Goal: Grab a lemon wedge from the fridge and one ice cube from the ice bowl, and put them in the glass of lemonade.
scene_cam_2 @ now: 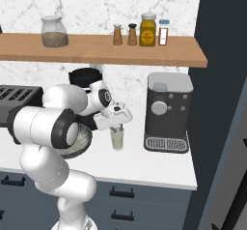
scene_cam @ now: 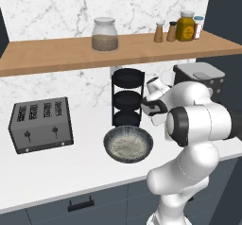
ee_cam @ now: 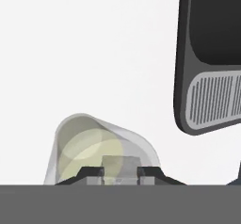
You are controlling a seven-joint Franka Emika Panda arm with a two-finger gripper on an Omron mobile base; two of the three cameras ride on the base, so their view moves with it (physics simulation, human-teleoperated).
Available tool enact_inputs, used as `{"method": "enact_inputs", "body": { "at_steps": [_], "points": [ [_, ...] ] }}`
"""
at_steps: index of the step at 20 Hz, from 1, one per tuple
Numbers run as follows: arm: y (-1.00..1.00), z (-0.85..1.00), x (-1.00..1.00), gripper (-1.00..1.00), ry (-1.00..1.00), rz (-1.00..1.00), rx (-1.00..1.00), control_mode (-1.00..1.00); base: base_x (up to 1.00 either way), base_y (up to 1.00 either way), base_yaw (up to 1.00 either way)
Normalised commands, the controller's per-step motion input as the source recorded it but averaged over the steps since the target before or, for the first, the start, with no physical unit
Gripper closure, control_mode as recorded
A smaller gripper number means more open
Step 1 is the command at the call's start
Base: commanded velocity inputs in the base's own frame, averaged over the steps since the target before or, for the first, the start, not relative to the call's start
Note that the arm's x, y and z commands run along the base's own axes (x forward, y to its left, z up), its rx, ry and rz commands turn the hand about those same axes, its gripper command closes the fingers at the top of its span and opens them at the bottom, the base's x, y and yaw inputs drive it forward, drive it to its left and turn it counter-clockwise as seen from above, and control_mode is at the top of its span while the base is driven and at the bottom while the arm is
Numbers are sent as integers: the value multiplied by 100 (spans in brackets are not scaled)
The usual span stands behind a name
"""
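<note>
Even, bright rendered light is falling across the scene in both base views, with no glare showing on the marble wall point(scene_cam: 56, 6). The wooden shelf point(scene_cam: 71, 54) is casting no visible shadow band onto the wall just beneath it, and the toaster point(scene_cam: 41, 125) is laying no visible shadow on the white counter point(scene_cam: 61, 167). In the hand view the counter is washing out to near blank white. Edges are staying sharp throughout, with no blur or visible distortion.

small clear glass tumbler of pale yellow-green lemonade point(scene_cam_2: 117, 138) upright on white counter; pale translucent ice cube point(ee_cam: 120, 165) directly above its mouth; wide shallow dark-speckled ice bowl point(scene_cam: 128, 144) nearby.
</note>
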Motion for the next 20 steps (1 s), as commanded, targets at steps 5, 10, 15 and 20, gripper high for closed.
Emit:
{"method": "enact_inputs", "body": {
  "at_steps": [5, 10, 15, 20],
  "points": [
    [-1, 4, 0, 100, 0, 0, 0, -100, 0, 0, 0],
    [0, 0, 0, 100, 0, 0, 0, -100, 0, 0, 0],
    [-1, 5, 0, 100, 1, 0, 0, -100, 0, 0, 0],
    [-4, 9, 0, 100, 2, 0, 0, -100, 0, 0, 0]
  ]
}}
